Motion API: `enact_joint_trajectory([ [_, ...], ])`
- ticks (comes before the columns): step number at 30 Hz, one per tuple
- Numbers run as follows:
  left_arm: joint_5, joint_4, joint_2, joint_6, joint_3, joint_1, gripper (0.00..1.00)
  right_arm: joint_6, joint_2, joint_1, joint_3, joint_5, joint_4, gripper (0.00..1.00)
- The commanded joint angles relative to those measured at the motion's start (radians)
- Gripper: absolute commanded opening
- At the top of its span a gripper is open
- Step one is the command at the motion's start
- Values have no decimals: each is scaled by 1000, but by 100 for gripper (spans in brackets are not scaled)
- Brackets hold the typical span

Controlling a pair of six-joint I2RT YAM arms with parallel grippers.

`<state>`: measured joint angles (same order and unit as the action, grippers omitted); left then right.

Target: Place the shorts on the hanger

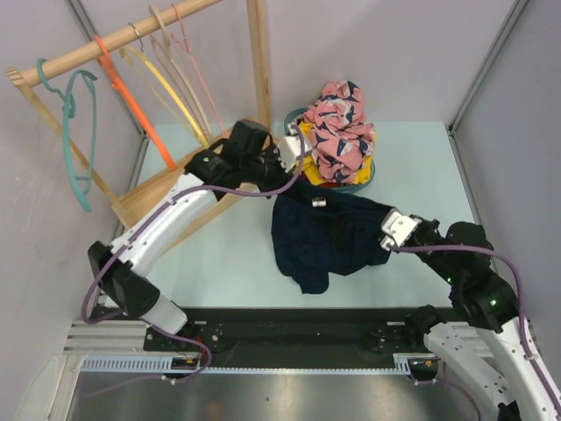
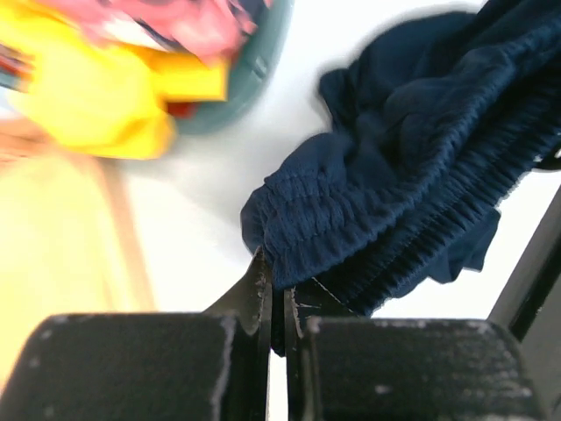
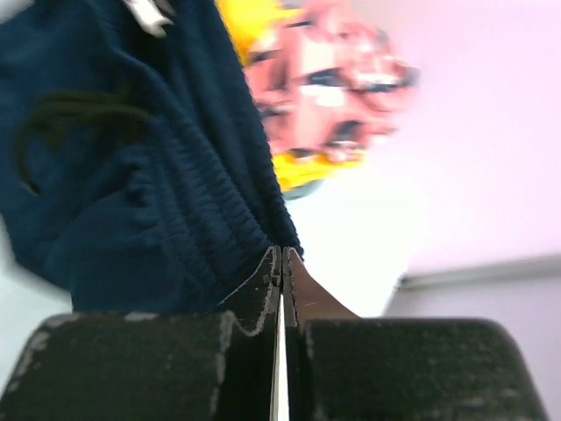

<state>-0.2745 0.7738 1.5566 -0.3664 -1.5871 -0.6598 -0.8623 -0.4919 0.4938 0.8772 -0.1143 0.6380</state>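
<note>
The dark navy shorts (image 1: 329,232) hang spread between my two grippers above the table, legs drooping toward the near side. My left gripper (image 1: 294,168) is shut on the elastic waistband's left end; the left wrist view shows the gripper (image 2: 279,285) pinching the ribbed shorts (image 2: 421,158). My right gripper (image 1: 393,230) is shut on the waistband's right end; the right wrist view shows the gripper (image 3: 282,256) nipping the edge of the shorts (image 3: 131,175). The thin pale-pink hanger (image 1: 196,63) hangs on the wooden rail at the back left, apart from both grippers.
A wooden rack (image 1: 259,61) at the back left carries teal (image 1: 77,132), orange (image 1: 131,101) and yellow (image 1: 166,88) hangers. A teal basket (image 1: 368,178) behind the shorts holds a pink floral garment (image 1: 344,127) and a yellow garment (image 1: 308,149). Walls stand on both sides.
</note>
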Motion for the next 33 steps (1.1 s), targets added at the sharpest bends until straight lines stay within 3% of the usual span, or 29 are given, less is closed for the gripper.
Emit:
enact_joint_trajectory([
  [1, 63, 160, -85, 18, -216, 3, 0, 65, -45, -87, 49, 84, -334, 0],
  [10, 193, 468, -24, -222, -648, -30, 6, 135, -250, -334, 232, -88, -618, 0],
  [13, 262, 441, 5, -243, -767, -58, 11, 144, -287, -360, 292, -84, -730, 0],
  [17, 320, 285, -24, -250, -777, -96, 21, 134, -344, -362, 362, -50, -834, 0],
  [21, 296, 266, -76, -261, -703, -123, 20, 109, -321, -362, 427, -88, -761, 0],
  [23, 238, 295, -130, -253, -644, -123, 17, 79, -259, -360, 433, -132, -605, 0],
  [29, 85, 332, -303, -232, -187, -124, 5, 88, -152, -360, 369, -274, -115, 0],
  [32, 28, 239, -383, -197, 45, -126, 22, 40, -93, -360, 280, -370, 37, 0],
  [33, 5, 151, -412, -156, 141, -126, 45, 25, -82, -360, 269, -411, 64, 0],
])
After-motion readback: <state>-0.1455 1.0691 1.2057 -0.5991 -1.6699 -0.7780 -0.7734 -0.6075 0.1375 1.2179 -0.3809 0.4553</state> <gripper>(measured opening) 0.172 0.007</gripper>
